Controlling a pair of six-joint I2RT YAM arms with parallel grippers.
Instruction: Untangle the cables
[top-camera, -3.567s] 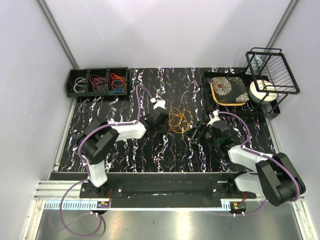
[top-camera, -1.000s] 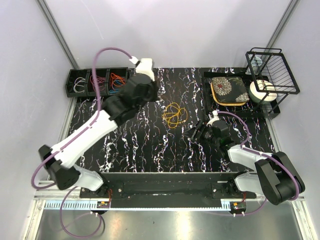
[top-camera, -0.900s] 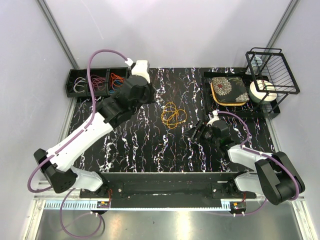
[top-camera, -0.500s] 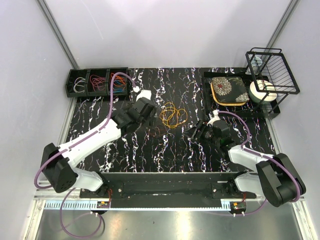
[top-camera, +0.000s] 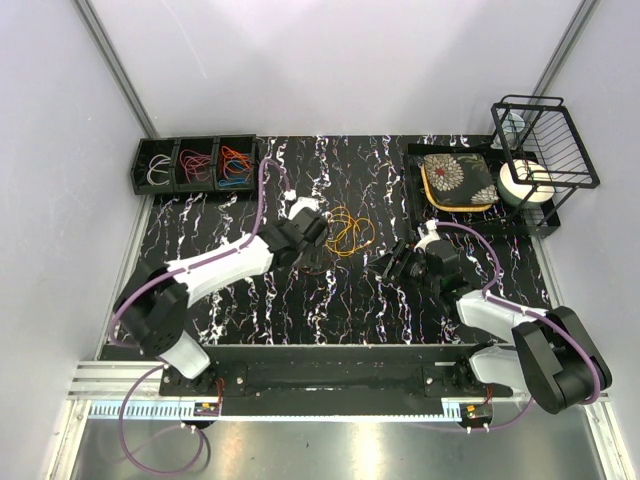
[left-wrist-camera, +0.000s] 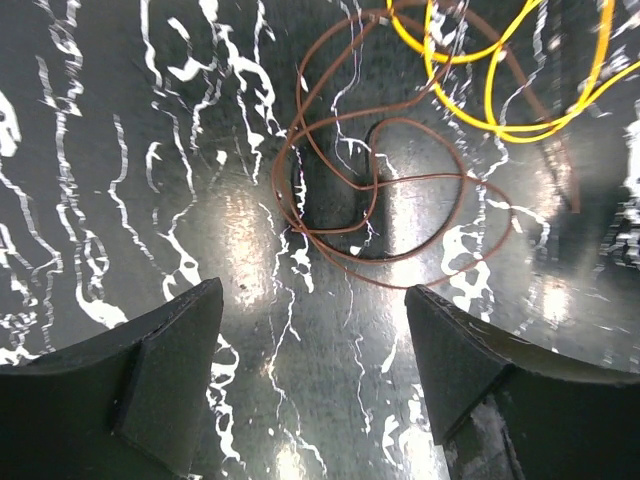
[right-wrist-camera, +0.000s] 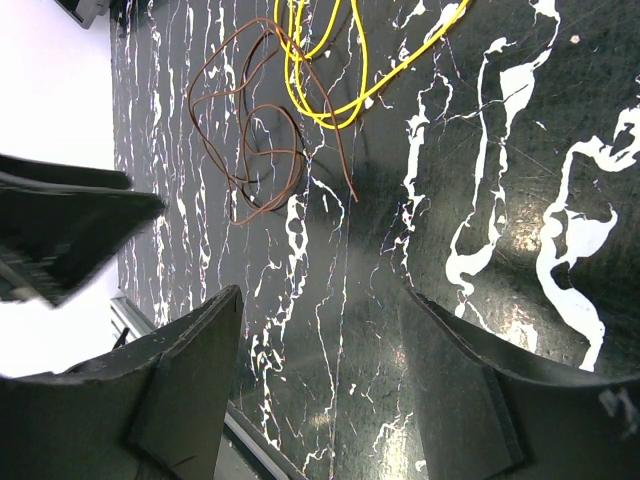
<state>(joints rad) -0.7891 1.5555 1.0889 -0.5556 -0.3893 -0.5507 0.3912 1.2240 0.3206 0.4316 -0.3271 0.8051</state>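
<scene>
– Brown and yellow, both thread-thin. The brown cable (left-wrist-camera: 372, 205) curls in several overlapping loops flat on the desk (top-camera: 330, 300), and the yellow cable (left-wrist-camera: 500, 90) makes wider, rounder loops just beyond it.
– Do they touch?
– They cross at the far end of the brown loops; which strand lies on top I cannot tell. Seen from above, the pair sits near the middle of the desk, between the two arms.
– And the tools?
– The left tool (left-wrist-camera: 313, 310) hangs low over the glossy black, white-veined surface. Its fingers are spread wide with nothing between them, and the brown loops lie just ahead of the tips. The right tool (right-wrist-camera: 322, 300) is spread too and grips nothing. It faces the tangle from the other side, a little apart from it.
– Room to move?
– Bare marbled desk shows around the tangle, toward the near edge and toward the back.
– Containers?
– A black three-part bin (top-camera: 197, 189) sits at the back left. It has whitish-grey loops (top-camera: 157, 173) in its left compartment, red loops (top-camera: 195, 165) in the middle and orange and blue loops (top-camera: 235, 165) in the right. At the back right, a black tray (top-camera: 413, 195) carries a flower-patterned square item (top-camera: 458, 180) and a wire rack (top-camera: 545, 140).
</scene>
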